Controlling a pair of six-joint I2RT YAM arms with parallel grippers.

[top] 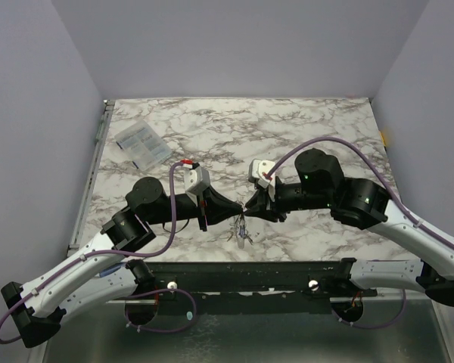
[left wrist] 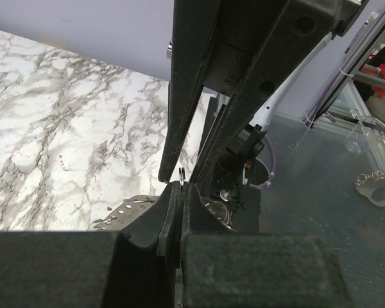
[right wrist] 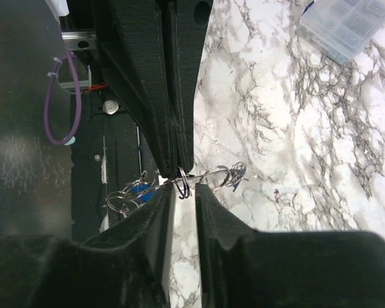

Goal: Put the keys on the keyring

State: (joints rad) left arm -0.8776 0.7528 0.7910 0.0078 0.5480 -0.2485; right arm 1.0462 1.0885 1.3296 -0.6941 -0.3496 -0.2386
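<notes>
Keyring (left wrist: 181, 173) pinched tight in left pincer (left wrist: 178, 199), likely to keep it still; right pincer (right wrist: 185, 196) facing, narrow gap around it, keys (right wrist: 135, 194) hanging beside.

Place: a robot lab test cell, by the look of it.
Walls: plain pale panels (top: 234, 45) box in my counter (top: 310, 121) on three sides.
Mounting: my left arm (top: 83, 265) and right arm (top: 408, 227) sit on a black rail (top: 250, 276) at the near edge.
Wiring: purple cables (top: 325, 144) run exposed along both arms.
Storage: a clear compartment box (top: 140, 144) lies on the marble-look top.
</notes>
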